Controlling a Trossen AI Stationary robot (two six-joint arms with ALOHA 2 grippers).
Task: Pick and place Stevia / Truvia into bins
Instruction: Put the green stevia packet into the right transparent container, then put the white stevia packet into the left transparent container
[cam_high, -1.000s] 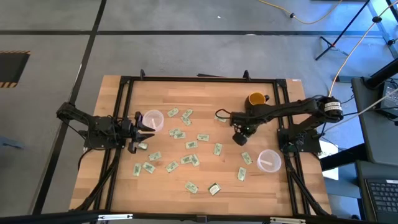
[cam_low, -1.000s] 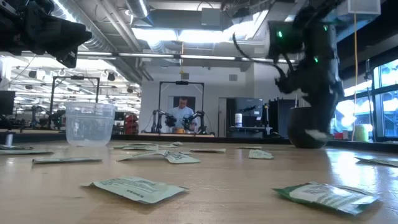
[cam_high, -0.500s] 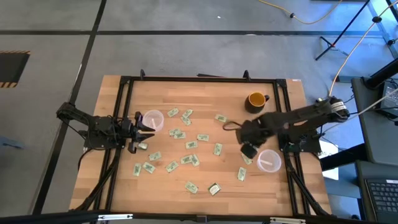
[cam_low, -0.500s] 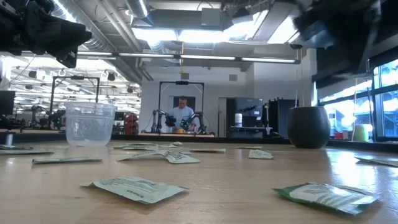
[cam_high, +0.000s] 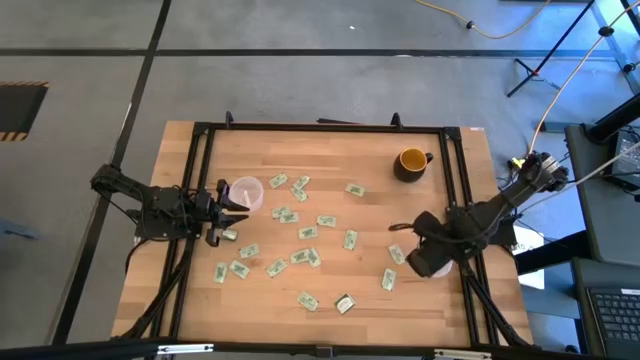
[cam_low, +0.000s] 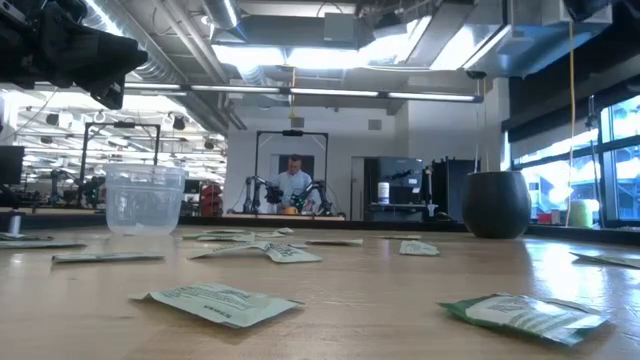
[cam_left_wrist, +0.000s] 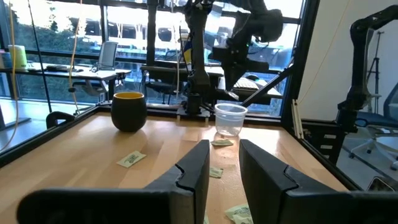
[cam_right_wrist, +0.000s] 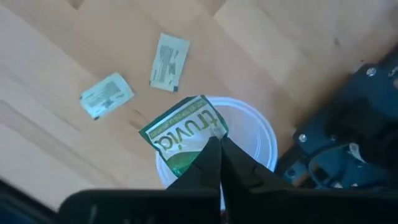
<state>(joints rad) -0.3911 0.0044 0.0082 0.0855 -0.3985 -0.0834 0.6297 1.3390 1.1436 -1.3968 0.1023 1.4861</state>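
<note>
Pale green and white Truvia packets (cam_high: 308, 232) lie flat and scattered over the middle of the wooden table. One clear cup (cam_high: 246, 193) stands at the left. The other cup (cam_right_wrist: 255, 134) stands at the right, mostly hidden under my right arm in the high view. My right gripper (cam_right_wrist: 219, 163) hovers over that right cup, shut on one Truvia packet (cam_right_wrist: 183, 132). My left gripper (cam_left_wrist: 222, 177) waits partly open and raised beside the left cup, with a packet (cam_high: 229, 234) on the table close to it. My right gripper pinches one Truvia packet between its two fingers at the green end (cam_right_wrist: 199, 149). The fingers come from above, pointing down. The packet is lifted clear, with its printed face showing, and it hangs over the rim of the right cup.
A black mug with a yellow-orange inside (cam_high: 411, 160) stands toward the far right of the table. A black frame rail (cam_high: 320, 128) runs around the table. Two loose packets (cam_right_wrist: 107, 95) lie on the wood beside the right cup. A person sits far behind the table (cam_low: 294, 180).
My right gripper has moved from the table's middle, near the mug, toward the near right corner. It now stands over the right cup and has stayed shut on the packet throughout. The left arm and the loose packets have kept still.
</note>
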